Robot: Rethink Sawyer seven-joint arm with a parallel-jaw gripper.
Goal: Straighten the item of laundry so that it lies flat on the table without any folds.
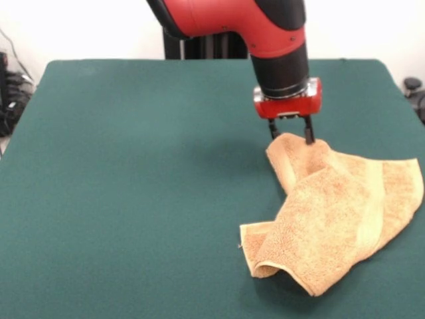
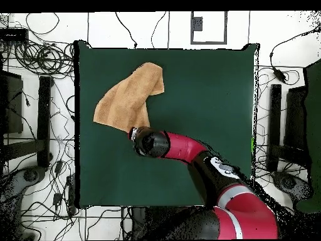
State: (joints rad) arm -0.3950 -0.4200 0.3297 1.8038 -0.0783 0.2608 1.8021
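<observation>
Dark green table (image 1: 133, 199) amid floor cables (image 2: 37, 56), jaws (image 1: 290, 136) pinching the crumpled towel (image 1: 339, 212).

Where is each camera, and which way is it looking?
Front view: sits across the table, facing the robot; shows the red arm coming down and its gripper at the towel.
Overhead view: hangs above, looking straight down; shows the arm reaching from the bottom, hiding the gripper.
Both share the folded orange towel, the green table and the arm.

A robotics lab: tangled floor cables (image 2: 44, 56) (everywhere) ring the table (image 2: 200, 88).
</observation>
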